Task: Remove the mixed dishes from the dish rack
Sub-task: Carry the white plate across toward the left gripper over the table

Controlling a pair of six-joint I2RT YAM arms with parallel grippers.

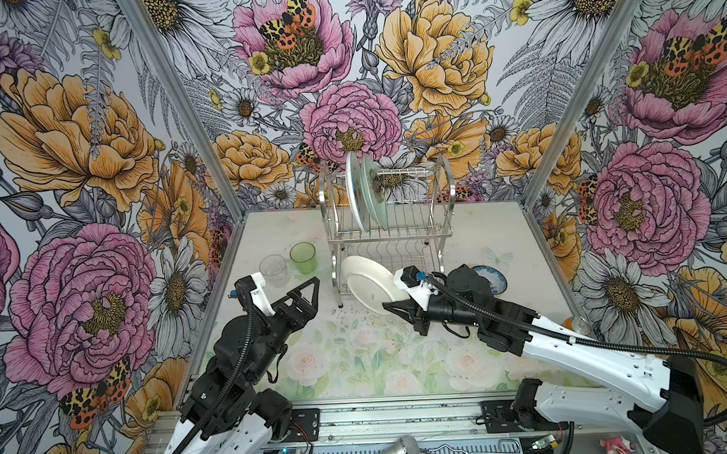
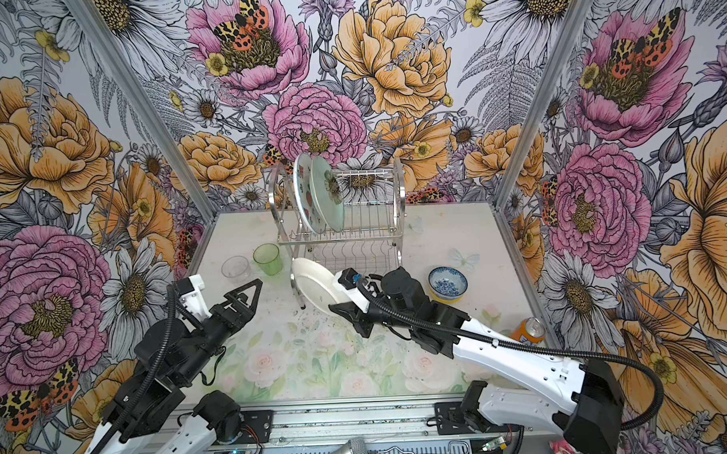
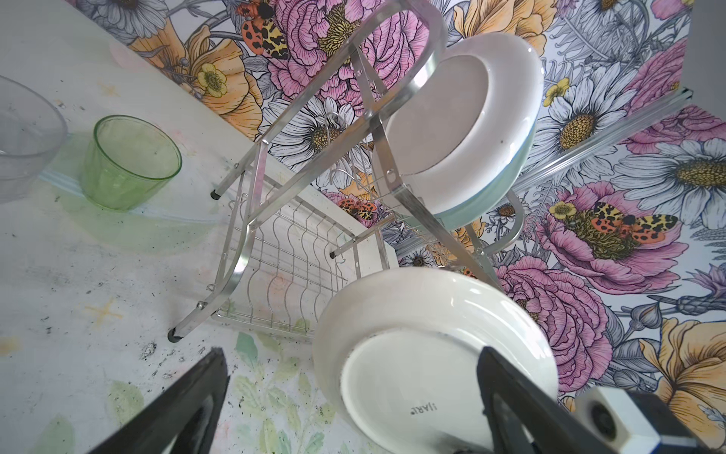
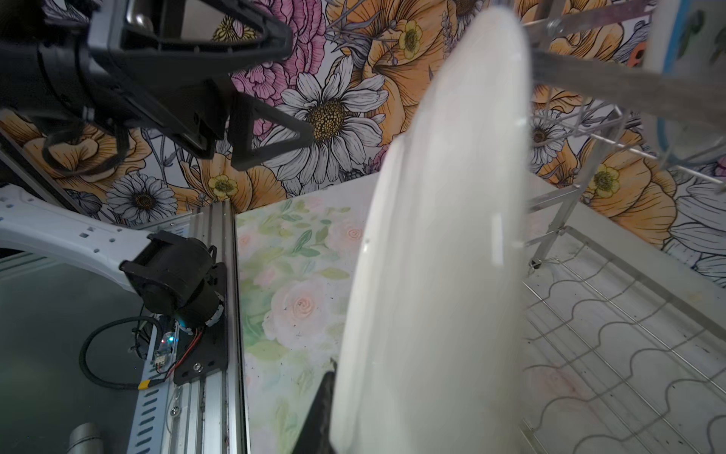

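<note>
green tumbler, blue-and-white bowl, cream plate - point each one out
green tumbler [image 1: 303, 261]: in a top view, on its front wall.
blue-and-white bowl [image 2: 448, 284]: in a top view, on its patterned inside.
cream plate [image 3: 404, 377]: left wrist view, on its underside base.

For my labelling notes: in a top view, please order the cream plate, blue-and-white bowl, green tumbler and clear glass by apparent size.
1. cream plate
2. blue-and-white bowl
3. green tumbler and clear glass: these look alike, so unranked.

Tilted cream plate [image 1: 370, 288] beside steel rack [image 1: 395, 236], two plates [image 2: 327, 196] upright on its upper tier
</note>
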